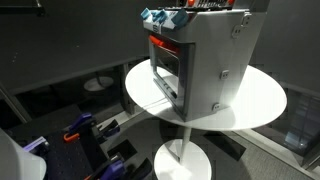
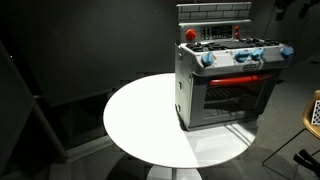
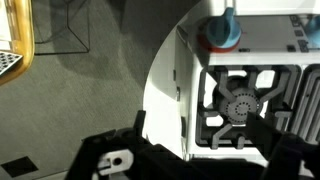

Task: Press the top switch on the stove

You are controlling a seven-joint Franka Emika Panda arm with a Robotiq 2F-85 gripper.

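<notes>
**Gripper poised above the stove, switch not yet pressed**

Closest to the wrist camera, the gripper (image 3: 200, 145) hangs over the stove (image 3: 250, 60). Its two dark fingers (image 3: 110, 155) are spread wide apart and nothing is held between them. Directly below, framed by the fingers, lies a dark burner grate (image 3: 240, 105) on the stove's top. Just past the grate, at the stove's edge, sits a light-blue knob (image 3: 222, 30).

Farther out, in both exterior views, the stove (image 2: 225, 85) stands on a round white table (image 2: 140, 120), close to the table's rim rather than at its middle. A grey back panel (image 2: 212, 14) rises above the stove's row of knobs. Beside the panel's foot is a red button (image 2: 190, 35). This may be the top switch, though it is too small in these views to be sure.

The step in hand looks like the approach, since the gripper touches nothing on the stove. The next move probably calls for shifting sideways from the burner until one fingertip is over the switch. A short, straight push should follow, and a gentle one, because a light toy stove near the rim could slide.
</notes>
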